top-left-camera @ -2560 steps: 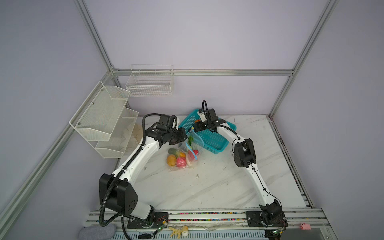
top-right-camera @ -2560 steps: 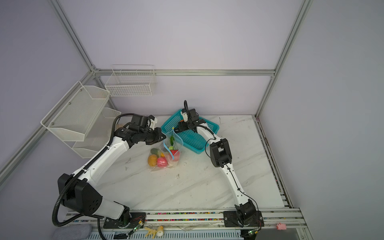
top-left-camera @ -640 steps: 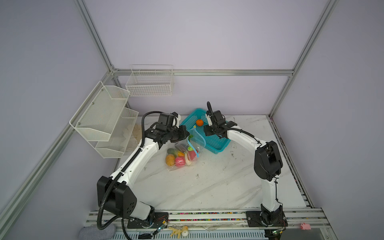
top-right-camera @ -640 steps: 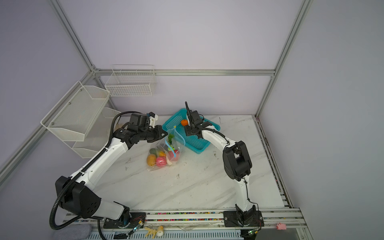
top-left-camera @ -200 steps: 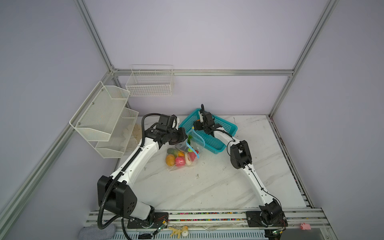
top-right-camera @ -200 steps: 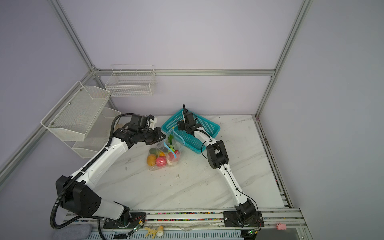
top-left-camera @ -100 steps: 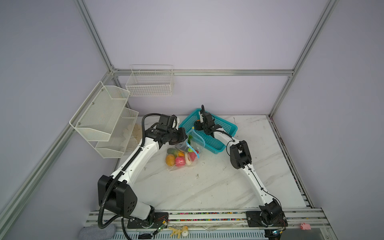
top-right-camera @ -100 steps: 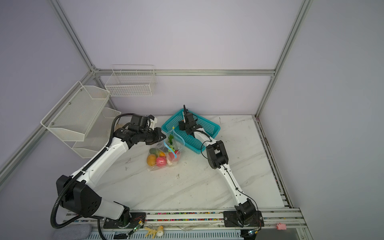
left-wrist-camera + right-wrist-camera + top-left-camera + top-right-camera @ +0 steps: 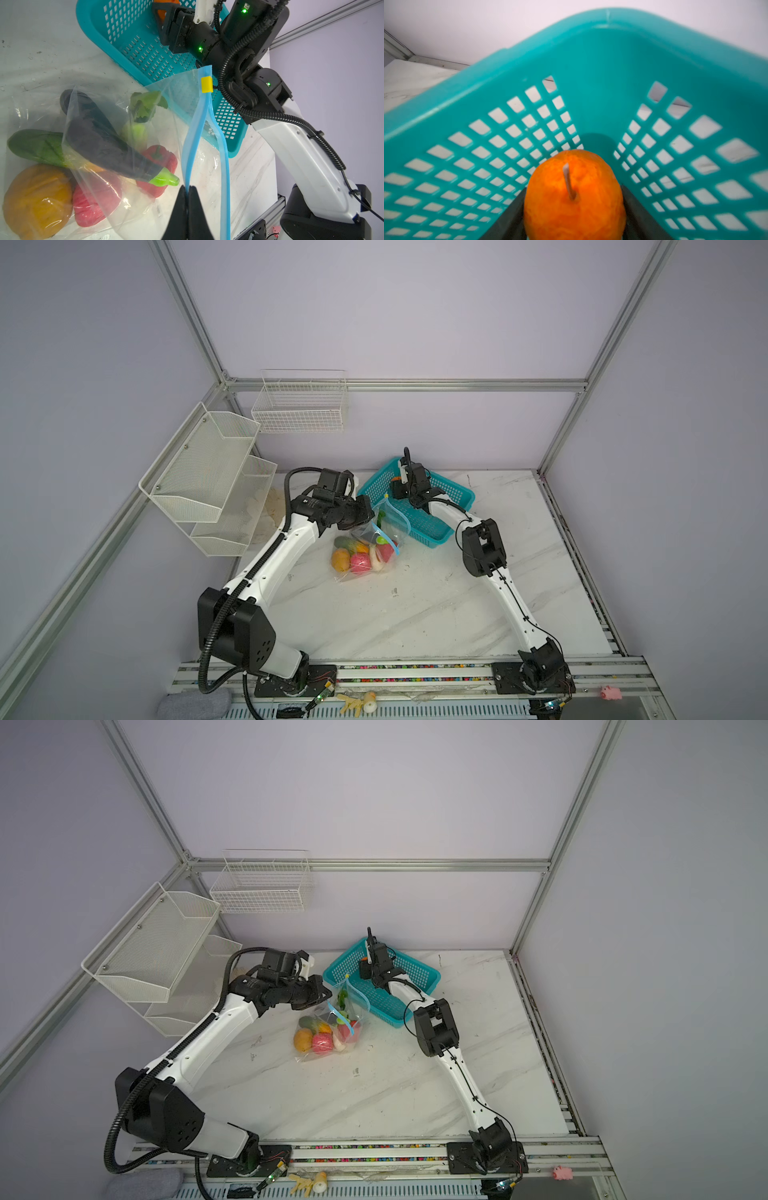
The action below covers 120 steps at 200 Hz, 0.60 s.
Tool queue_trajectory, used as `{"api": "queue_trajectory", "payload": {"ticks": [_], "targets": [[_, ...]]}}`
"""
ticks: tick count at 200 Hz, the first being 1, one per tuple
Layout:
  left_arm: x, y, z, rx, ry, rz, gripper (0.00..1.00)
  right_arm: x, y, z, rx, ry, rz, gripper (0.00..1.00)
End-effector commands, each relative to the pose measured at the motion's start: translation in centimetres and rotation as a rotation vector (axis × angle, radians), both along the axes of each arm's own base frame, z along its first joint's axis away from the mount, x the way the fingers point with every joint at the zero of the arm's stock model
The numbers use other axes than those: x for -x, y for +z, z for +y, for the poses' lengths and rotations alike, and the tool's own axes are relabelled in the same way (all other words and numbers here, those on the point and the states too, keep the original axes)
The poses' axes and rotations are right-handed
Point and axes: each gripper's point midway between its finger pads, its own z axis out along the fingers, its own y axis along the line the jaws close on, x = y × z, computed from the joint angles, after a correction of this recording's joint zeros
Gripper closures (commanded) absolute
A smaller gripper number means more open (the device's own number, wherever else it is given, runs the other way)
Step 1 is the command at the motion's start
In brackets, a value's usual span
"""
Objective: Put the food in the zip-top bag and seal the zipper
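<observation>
Loading step. Left claw [image 9: 188, 189] pinches zipper [image 9: 192, 141], holding zip-top bag [image 9: 133, 199] open; right claw [image 9: 573, 207] pinches orange fruit [image 9: 591, 187] in teal basket [image 9: 591, 52]. Next: carry it over bag mouth.

Clear bag [image 9: 178, 99] (blue zipper [image 9: 193, 141] unsealed) holds colourful food [image 9: 104, 141].

Zip-top bag [image 9: 376, 539] sits left of centre on the table [image 9: 415, 614], food [image 9: 359, 562] piled in its near end, zipper [image 9: 195, 133] at its far end in the left gripper [image 9: 188, 189]; basket [image 9: 453, 493] just behind it, to the right; round fruit [image 9: 574, 197] in the basket's far-left corner, between the fingers [image 9: 510, 216] of the right gripper [image 9: 574, 209].
</observation>
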Motion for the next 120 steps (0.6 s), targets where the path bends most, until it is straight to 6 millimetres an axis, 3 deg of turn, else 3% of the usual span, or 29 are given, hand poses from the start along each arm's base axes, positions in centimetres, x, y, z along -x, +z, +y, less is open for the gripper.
{"api": "queue_trajectory", "payload": {"ticks": [1, 76, 120], "targets": [[-1.1, 2.7, 0.1, 0.009, 0.000, -0.079, 1.00, -0.2, 6.1, -0.1, -0.042, 0.003, -0.091, 0.36], [-1.3, 2.5, -0.1, 0.011, -0.003, -0.073, 1.00, 0.9, 7.2, -0.6, -0.023, 0.022, -0.084, 0.40], [-1.4, 2.2, -0.2, 0.014, -0.004, -0.065, 1.00, 2.1, 9.8, -2.0, 0.006, 0.016, -0.107, 0.40]]}}
